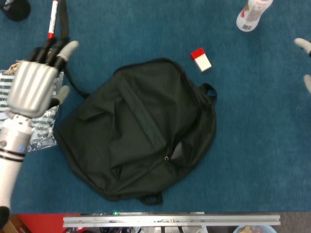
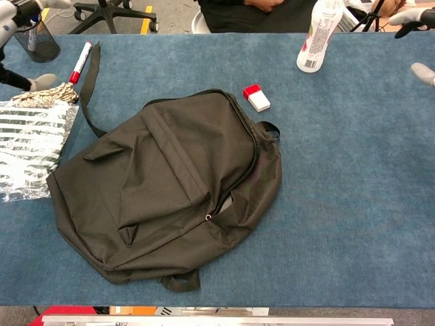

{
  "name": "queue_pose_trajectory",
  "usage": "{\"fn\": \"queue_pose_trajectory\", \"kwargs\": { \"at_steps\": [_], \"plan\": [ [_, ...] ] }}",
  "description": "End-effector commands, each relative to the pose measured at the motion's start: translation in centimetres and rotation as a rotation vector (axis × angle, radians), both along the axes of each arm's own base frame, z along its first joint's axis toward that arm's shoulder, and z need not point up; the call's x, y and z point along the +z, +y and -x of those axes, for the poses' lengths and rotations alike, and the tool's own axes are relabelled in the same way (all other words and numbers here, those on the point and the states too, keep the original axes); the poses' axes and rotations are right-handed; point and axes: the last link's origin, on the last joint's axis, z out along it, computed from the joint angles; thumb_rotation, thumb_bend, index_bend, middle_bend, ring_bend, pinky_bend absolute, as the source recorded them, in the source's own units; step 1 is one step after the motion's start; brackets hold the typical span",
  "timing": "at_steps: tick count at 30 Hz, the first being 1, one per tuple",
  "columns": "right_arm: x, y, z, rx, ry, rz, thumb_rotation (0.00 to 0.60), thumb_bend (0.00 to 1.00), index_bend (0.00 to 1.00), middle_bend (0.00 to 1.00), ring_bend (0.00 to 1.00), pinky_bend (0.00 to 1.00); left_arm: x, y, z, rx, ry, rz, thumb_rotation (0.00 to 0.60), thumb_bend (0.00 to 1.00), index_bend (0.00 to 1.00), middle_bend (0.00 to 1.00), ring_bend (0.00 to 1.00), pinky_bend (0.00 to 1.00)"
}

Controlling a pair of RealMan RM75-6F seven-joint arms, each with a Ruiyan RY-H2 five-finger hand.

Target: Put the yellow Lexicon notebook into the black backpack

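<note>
Where blue table [image 2: 353,204] bare: backpack [image 2: 170,183]

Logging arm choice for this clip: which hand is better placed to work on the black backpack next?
Left. The left hand hovers beside the black backpack; the right hand only shows fingertips at the far edge. No yellow notebook is visible.

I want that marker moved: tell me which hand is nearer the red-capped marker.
Left. The left hand hovers just below the red-capped marker, at the table's left side; the right hand sits at the far right edge.
</note>
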Motion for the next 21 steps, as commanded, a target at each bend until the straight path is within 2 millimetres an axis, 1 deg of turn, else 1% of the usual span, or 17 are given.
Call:
{"fn": "queue_pose_trajectory", "kwargs": {
  "at_steps": [1, 5, 7, 11, 14, 17, 21],
  "plan": [
    [0.1, 3.0, 3.3, 0.028, 0.093, 0.088, 0.6, 0.46, 0.13, 0.23, 0.08, 0.13, 0.9, -1.0, 2.6, 0.04, 0.024, -0.04, 0.6, 0.24, 0.13, 0.11, 0.1, 0.24],
    [0.9, 4.9, 5.1, 0.02, 0.097, 0.142, 0.6, 0.46, 0.13, 0.24, 0.08, 0.13, 2.0, -2.2, 5.3, 0.105, 0.016, -0.083, 0.6, 0.24, 0.14, 0.12, 0.1, 0.24],
    [1.3, 5.7, 5.8, 0.006, 0.093, 0.155, 0.6, 0.46, 0.13, 0.24, 0.08, 0.13, 2.5, -2.8, 6.4, 0.13, 0.003, -0.097, 0.6, 0.24, 0.16, 0.12, 0.1, 0.24],
    [2.0, 7.3, 6.9, -0.025, 0.098, 0.178, 0.6, 0.46, 0.13, 0.24, 0.08, 0.13, 3.5, -4.7, 8.5, 0.181, -0.02, -0.13, 0.6, 0.24, 0.18, 0.13, 0.1, 0.24],
    [2.2, 8.2, 7.1, -0.041, 0.099, 0.19, 0.6, 0.45, 0.13, 0.24, 0.08, 0.13, 3.9, -6.6, 9.9, 0.23, -0.023, -0.151, 0.6, 0.24, 0.19, 0.14, 0.11, 0.24],
    [2.3, 8.8, 7.2, -0.056, 0.093, 0.195, 0.6, 0.45, 0.14, 0.25, 0.08, 0.13, 4.5, -8.2, 10.9, 0.269, -0.048, -0.172, 0.6, 0.24, 0.22, 0.15, 0.11, 0.24],
    [2.2, 9.0, 7.1, -0.06, 0.075, 0.202, 0.6, 0.45, 0.14, 0.25, 0.08, 0.14, 5.1, -9.5, 11.5, 0.28, -0.06, -0.205, 0.6, 0.24, 0.23, 0.17, 0.12, 0.24]
  ]
}}
